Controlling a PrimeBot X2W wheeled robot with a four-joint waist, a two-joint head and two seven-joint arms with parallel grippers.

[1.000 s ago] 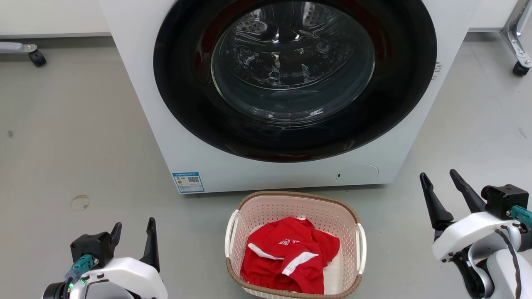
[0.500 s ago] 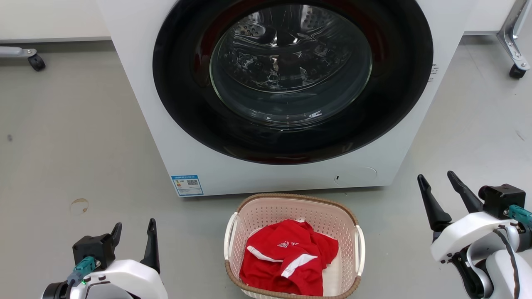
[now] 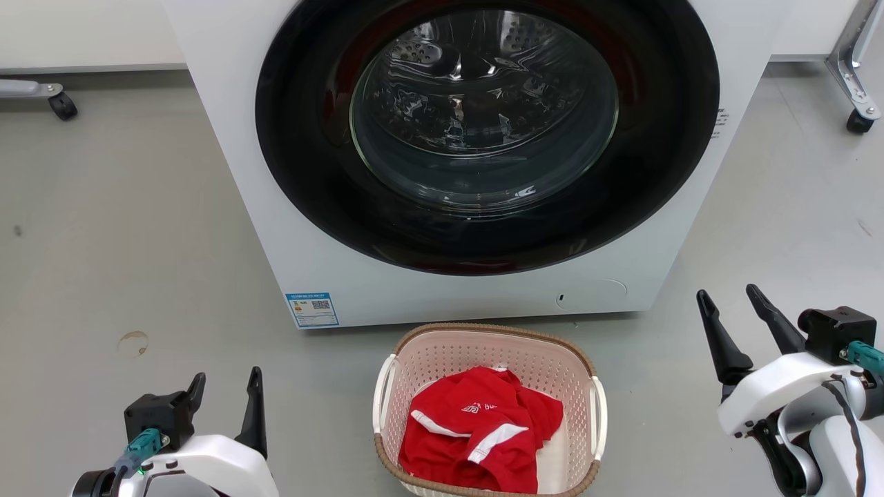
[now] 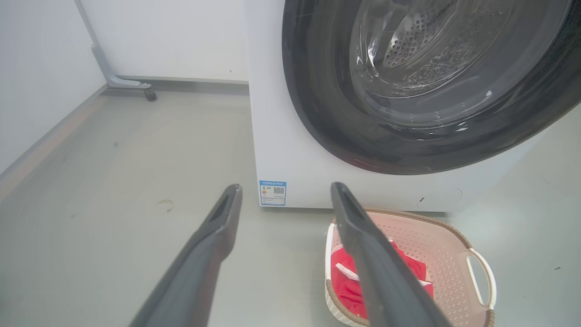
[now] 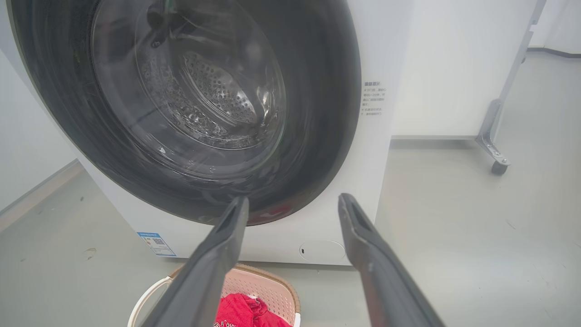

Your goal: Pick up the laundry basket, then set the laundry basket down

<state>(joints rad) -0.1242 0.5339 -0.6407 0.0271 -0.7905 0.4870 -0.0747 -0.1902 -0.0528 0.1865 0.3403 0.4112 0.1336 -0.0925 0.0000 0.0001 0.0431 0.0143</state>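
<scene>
The laundry basket [image 3: 442,355], pale pink with a brown woven rim and white side handles, stands on the floor just in front of the washing machine, at the bottom centre of the head view. A red shirt [image 3: 476,438] lies inside it. My left gripper [image 3: 226,386] hangs open at the lower left, well clear of the basket's left handle. My right gripper [image 3: 728,300] is open at the lower right, apart from the basket. The basket [image 4: 454,254] also shows in the left wrist view beyond the open left gripper [image 4: 286,187], and the basket [image 5: 268,284] sits to the left of the open right gripper [image 5: 294,200].
A white front-loading washing machine [image 3: 483,297] with a closed dark round door [image 3: 483,131] stands right behind the basket. Caster wheels of frames sit at the far left [image 3: 63,105] and far right [image 3: 858,122]. Grey floor [image 3: 124,228] spreads on both sides.
The head camera has shifted slightly, so the whole scene sits a little lower in the picture. Both grippers stay open and the basket has not moved.
</scene>
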